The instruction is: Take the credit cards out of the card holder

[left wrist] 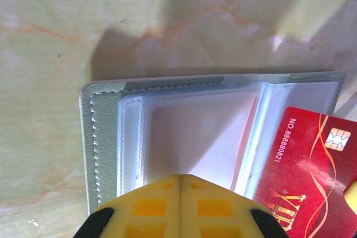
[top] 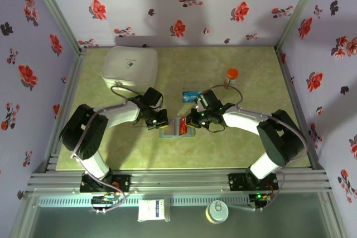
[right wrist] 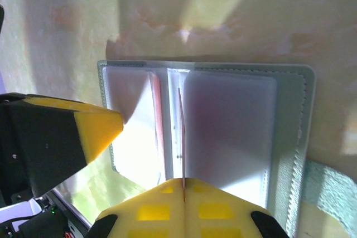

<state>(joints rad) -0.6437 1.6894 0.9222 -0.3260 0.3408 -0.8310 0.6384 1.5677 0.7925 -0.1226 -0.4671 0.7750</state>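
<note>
The card holder [top: 169,132] lies open and flat at the table's centre, its clear sleeves up [left wrist: 189,132] [right wrist: 234,126]. My left gripper [top: 158,120] [left wrist: 180,176] is shut with nothing between its jaws, its tips resting on the holder's left panel. A red credit card [left wrist: 312,165] stands out of the holder's right panel. My right gripper [top: 193,120] [right wrist: 183,181] is shut on this card, seen edge-on [right wrist: 181,137] between the pads. A blue credit card [top: 191,96] lies loose on the table behind the holder.
A white rounded box [top: 130,66] stands at the back left. An orange-capped bottle [top: 231,76] stands at the back right. The left gripper's yellow finger [right wrist: 83,132] sits close beside the right gripper over the holder. Floral walls enclose the green table [top: 251,149].
</note>
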